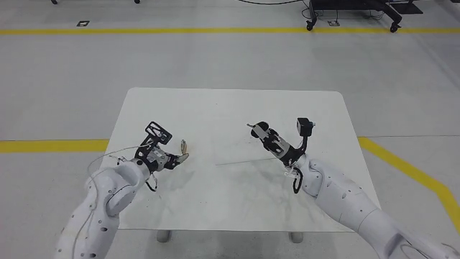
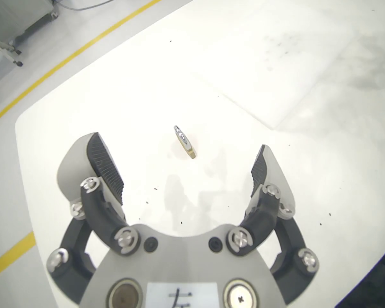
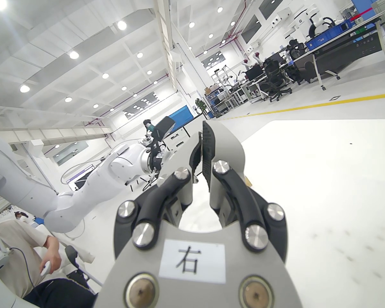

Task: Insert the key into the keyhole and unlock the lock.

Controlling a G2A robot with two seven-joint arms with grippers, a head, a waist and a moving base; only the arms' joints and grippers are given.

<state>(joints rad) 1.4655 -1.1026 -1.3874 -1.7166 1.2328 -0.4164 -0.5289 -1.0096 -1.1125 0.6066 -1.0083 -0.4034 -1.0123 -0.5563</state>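
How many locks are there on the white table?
1. The lock stands on edge on the table, just ahead of the left gripper, fingers open. None seems hidden.

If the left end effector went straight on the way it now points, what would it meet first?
Most likely the lock, lying on the table dead ahead of the left end effector, centred between its open jaws. Depth is unclear; it may touch the tabletop just short of it.

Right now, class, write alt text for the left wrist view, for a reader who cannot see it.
The left gripper hangs open over a white table, a small brass-and-silver lock sitting on it, framed between the two ribbed fingers.
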